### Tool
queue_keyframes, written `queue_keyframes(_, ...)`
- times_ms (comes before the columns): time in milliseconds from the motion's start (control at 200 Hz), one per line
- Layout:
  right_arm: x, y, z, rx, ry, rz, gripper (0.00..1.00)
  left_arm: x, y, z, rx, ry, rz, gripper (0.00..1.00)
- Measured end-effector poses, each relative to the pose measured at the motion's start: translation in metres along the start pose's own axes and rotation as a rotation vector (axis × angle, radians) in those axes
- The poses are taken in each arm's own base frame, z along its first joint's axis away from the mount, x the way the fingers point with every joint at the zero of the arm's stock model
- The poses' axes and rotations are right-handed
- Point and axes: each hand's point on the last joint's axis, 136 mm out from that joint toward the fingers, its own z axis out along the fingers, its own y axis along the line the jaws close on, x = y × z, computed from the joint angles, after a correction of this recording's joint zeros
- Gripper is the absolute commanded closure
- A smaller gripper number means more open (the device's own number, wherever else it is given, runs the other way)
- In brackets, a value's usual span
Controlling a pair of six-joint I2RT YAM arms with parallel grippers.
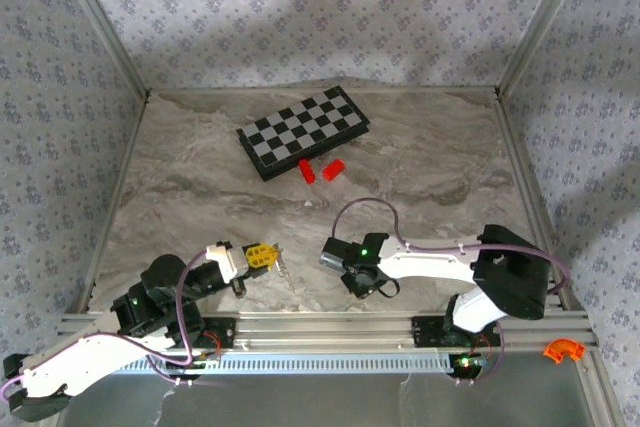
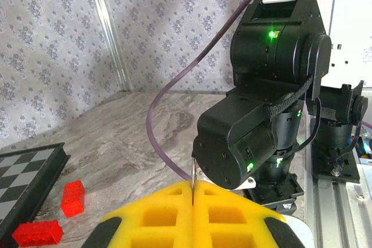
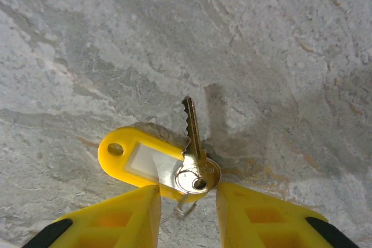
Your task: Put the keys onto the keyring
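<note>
Right wrist: key point(image 3: 196, 170) (yellow-tagged) between end effector point(image 3: 188, 189) fingers.

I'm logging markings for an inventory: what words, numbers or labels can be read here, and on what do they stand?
No text can be read anywhere.
key: a faint stamp on its round head, too small to read.
yellow key tag: its white label window looks blank.
chessboard: no letters or numbers visible.

The key point(image 3: 193, 146) is bright, polished metal; its tag point(image 3: 142, 164) glossy yellow plastic. The table point(image 3: 279, 56) looks like matt, veined stone. The fingers point(image 3: 261, 219) are matt yellow plastic.
</note>
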Motion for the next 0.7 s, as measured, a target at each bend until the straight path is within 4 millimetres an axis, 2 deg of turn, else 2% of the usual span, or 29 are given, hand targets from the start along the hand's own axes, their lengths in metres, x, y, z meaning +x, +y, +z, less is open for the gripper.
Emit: queue_keyframes(700,-0.0025,-0.0027,-0.003,0.021,-0.007,-0.003,0.84,-0.001,0.0001,-0.0006,-0.001,-0.005,0.0,1.0)
